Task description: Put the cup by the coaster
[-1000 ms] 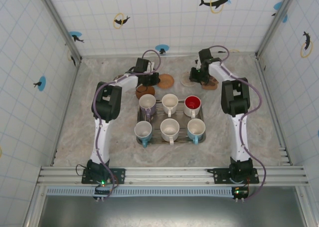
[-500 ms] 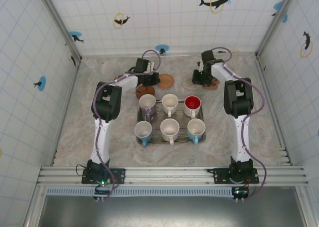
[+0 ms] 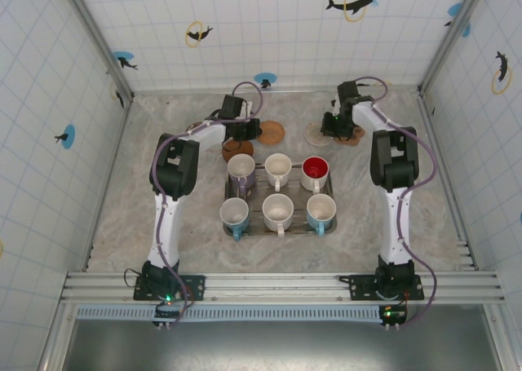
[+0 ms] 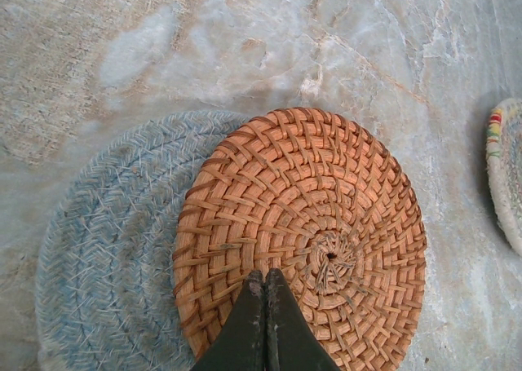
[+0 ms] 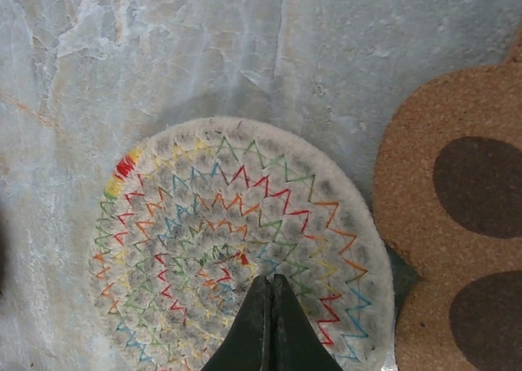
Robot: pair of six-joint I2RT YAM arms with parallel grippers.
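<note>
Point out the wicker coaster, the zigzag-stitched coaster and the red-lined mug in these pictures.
wicker coaster [image 4: 300, 224]: left wrist view, on its woven top, near the middle.
zigzag-stitched coaster [image 5: 220, 224]: right wrist view, on its stitched top, near the middle.
red-lined mug [image 3: 316, 170]: top external view, on its red inside.

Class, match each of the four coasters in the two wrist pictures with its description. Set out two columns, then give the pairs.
Column one:
1. round orange wicker coaster
2. round blue-grey braided rope coaster
3. round white fabric coaster
4. tan cork coaster

Column two:
A. dark brown patches
B. partly covered by a neighbour
C. coloured zigzag stitching
D. overlapping a neighbour's edge from above

Pairs: 1-D, 2-B, 3-C, 4-A
</note>
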